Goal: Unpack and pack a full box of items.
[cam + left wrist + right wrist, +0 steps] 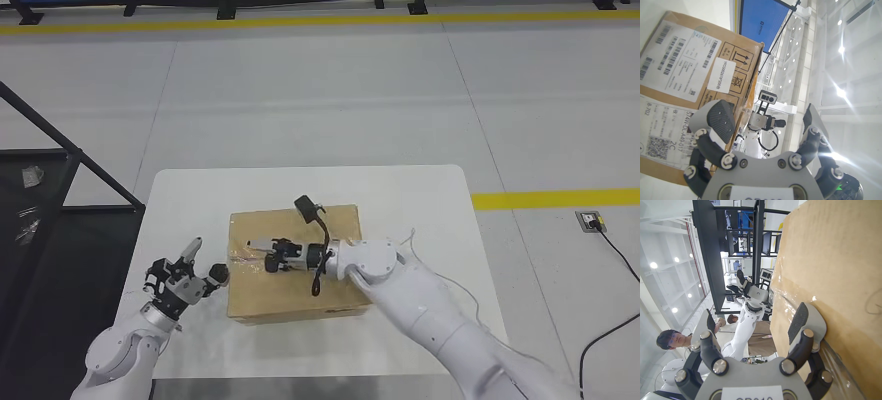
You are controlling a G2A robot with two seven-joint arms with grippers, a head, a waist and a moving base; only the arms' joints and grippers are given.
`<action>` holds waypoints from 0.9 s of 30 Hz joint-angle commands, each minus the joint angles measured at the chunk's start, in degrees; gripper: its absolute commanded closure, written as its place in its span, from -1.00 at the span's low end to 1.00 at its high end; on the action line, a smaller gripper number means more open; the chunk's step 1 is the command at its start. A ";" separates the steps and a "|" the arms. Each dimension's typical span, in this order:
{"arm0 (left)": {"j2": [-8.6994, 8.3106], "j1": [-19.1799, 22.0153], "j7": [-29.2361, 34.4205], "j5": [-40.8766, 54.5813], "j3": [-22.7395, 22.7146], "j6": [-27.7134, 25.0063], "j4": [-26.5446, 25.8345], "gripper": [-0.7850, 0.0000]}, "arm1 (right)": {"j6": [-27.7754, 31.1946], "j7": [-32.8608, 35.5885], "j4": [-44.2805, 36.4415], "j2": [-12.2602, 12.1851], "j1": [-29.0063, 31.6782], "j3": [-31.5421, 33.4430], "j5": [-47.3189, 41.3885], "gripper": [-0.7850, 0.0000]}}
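Observation:
A closed cardboard box [258, 292] lies in the middle of the white table [420, 200]. Clear tape [783, 289] runs along its top seam. My right gripper [262, 253] is open over the left part of the box top [829, 266]. One of its fingers [800, 321] rests against the cardboard by the tape. My left gripper [205, 260] is open just off the box's left end. The labelled side of the box [677, 62] fills much of the left wrist view, and one pad [721, 117] sits close to its corner edge. Nothing is between either gripper's fingers [765, 109] [754, 311].
A black frame rack [40, 200] stands on the floor left of the table. Bare table surface lies to the right of and behind the box. The table's front edge is close under both arms.

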State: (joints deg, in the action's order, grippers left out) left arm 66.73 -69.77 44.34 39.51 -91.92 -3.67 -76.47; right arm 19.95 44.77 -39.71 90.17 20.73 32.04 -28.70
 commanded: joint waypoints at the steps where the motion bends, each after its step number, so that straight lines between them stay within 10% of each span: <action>1: -0.03 0.05 0.16 0.03 0.11 0.00 0.14 -1.00 | 0.51 -0.77 1.34 1.39 -0.46 -0.79 -0.09 -1.00; 13: -0.27 0.65 1.43 0.32 0.26 0.26 1.70 -1.00 | 8.74 -6.58 8.00 8.94 -2.03 -3.72 0.79 -1.00; 27: -0.80 1.27 1.75 2.69 -2.42 -0.39 4.27 -1.00 | 6.96 2.24 18.34 13.50 -4.94 -1.67 -3.30 -1.00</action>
State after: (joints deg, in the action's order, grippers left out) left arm 66.00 -68.58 46.05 41.94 -93.96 -4.05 -72.54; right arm 26.63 45.48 -22.05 103.69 15.92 29.73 -31.10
